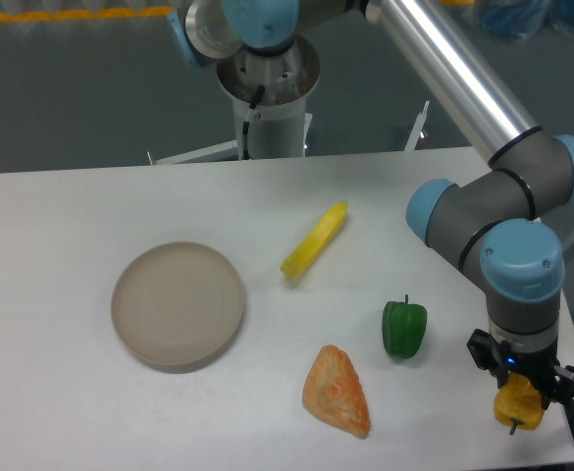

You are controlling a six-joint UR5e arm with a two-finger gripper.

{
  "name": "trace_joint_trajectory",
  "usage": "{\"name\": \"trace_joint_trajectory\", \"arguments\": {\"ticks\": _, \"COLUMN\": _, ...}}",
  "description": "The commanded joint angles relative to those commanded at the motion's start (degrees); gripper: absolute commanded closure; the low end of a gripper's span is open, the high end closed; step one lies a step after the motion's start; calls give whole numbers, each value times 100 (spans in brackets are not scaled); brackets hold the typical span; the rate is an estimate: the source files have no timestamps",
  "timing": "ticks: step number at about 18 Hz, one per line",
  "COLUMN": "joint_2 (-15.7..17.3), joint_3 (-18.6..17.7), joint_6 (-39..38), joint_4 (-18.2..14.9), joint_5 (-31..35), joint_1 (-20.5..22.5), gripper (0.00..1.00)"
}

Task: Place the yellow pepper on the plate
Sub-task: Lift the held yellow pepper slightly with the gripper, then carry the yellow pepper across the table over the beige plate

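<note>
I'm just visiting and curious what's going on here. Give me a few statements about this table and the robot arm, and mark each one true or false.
1. The gripper is closed on the yellow pepper. True.
2. The yellow pepper already lies on the plate. False: the plate holds nothing, and the pepper is at the table's near right corner, far from it.
3. The green pepper stands between the orange wedge and the gripper. True.
4. The long yellow piece touches the plate. False: bare table shows between them.
5. The orange wedge sits behind the long yellow piece, nearer the robot's base. False: it lies nearer the camera.
</note>
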Motion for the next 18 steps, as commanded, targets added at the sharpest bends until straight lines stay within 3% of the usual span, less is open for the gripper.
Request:
{"name": "trace_joint_trajectory", "arguments": {"ticks": 11, "joint_2": 245, "joint_3": -149, "joint_6": -166, "joint_4": -52, "joint_5": 9, "joint_1": -53, "gripper": 68}}
{"name": "trace_joint_trajectory", "arguments": {"ticks": 16, "joint_2": 798, "joint_3": -614, "joint_6": -859, "joint_4": -70, "joint_5": -254, "joint_1": -88, "gripper": 68}}
{"name": "trace_joint_trajectory", "arguments": {"ticks": 18, "joint_2": 1245, "joint_3": -973, "joint_6": -1334, "joint_4": -96, "joint_5": -578, "joint_1": -97, "gripper": 68}}
